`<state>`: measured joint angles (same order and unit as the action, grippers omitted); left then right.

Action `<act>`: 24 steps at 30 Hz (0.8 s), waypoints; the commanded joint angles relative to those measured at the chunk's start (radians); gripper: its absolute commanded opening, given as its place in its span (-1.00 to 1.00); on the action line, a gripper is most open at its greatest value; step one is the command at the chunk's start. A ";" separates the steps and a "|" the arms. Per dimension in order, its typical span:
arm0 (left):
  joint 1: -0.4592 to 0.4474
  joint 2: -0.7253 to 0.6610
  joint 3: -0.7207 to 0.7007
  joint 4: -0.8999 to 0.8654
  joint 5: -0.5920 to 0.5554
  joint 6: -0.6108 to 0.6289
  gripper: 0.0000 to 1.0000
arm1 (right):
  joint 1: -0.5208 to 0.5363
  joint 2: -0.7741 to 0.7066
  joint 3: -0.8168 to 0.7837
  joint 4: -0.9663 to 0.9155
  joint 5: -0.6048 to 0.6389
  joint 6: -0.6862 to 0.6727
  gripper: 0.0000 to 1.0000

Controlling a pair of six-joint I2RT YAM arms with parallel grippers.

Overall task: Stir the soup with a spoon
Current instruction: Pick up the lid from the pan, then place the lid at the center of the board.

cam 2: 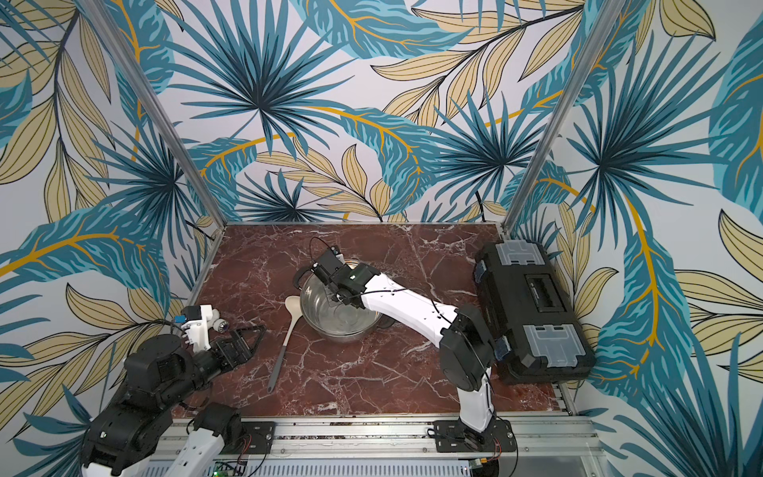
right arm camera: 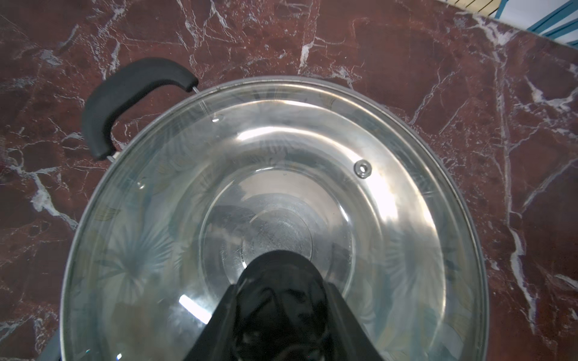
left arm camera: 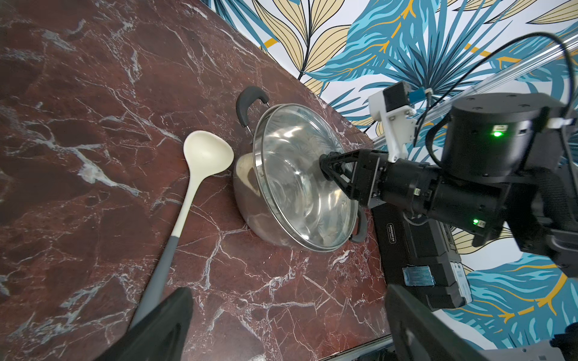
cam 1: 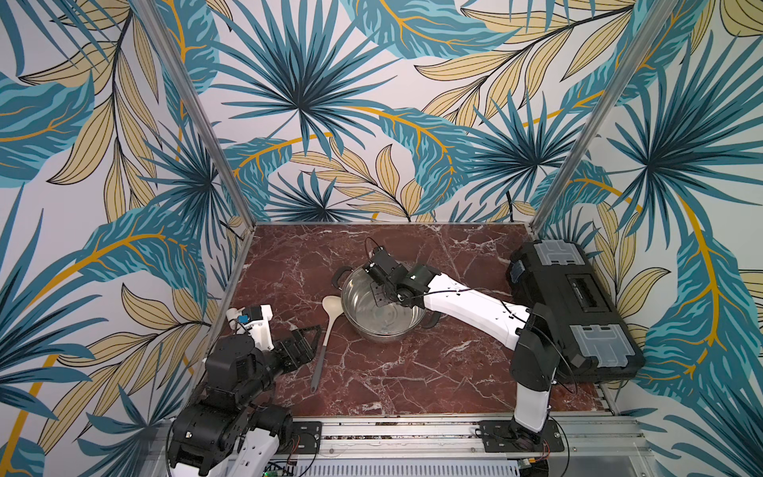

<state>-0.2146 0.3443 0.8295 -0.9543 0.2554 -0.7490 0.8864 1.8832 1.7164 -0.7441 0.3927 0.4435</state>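
Two grippers differ: right gripper (left arm camera: 327, 165) pinches the lid (left arm camera: 291, 175) knob on the pot (left arm camera: 250, 200), left gripper (cam 1: 307, 345) spread beside the spoon (cam 1: 326, 330).

A black toolbox (cam 1: 578, 305) with two clear-lidded compartments on top lies along one edge of the reddish-brown, white-veined marble bench (cam 1: 392, 371), well apart from the middle. Wallpaper (cam 1: 330, 103) with teal and cream palm leaves covers the walls. A clear glass lid (left arm camera: 300, 175) with a small metal vent sits near the bench's middle.
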 commanded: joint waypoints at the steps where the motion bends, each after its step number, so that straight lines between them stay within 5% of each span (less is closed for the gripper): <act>1: -0.001 -0.004 0.010 0.024 0.007 -0.001 1.00 | 0.004 -0.116 0.018 0.008 0.070 -0.044 -0.53; 8: -0.002 -0.002 0.012 0.011 0.008 0.003 1.00 | -0.070 -0.242 -0.023 -0.031 0.110 -0.086 -0.54; 15: -0.001 -0.003 -0.004 -0.002 0.008 0.013 1.00 | -0.313 -0.387 -0.187 -0.007 -0.011 -0.074 -0.54; 24: -0.002 -0.002 -0.042 -0.006 -0.005 0.033 1.00 | -0.547 -0.306 -0.264 0.058 -0.162 -0.072 -0.53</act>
<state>-0.2146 0.3443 0.8116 -0.9600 0.2546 -0.7441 0.3737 1.5455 1.4666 -0.7738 0.2966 0.3737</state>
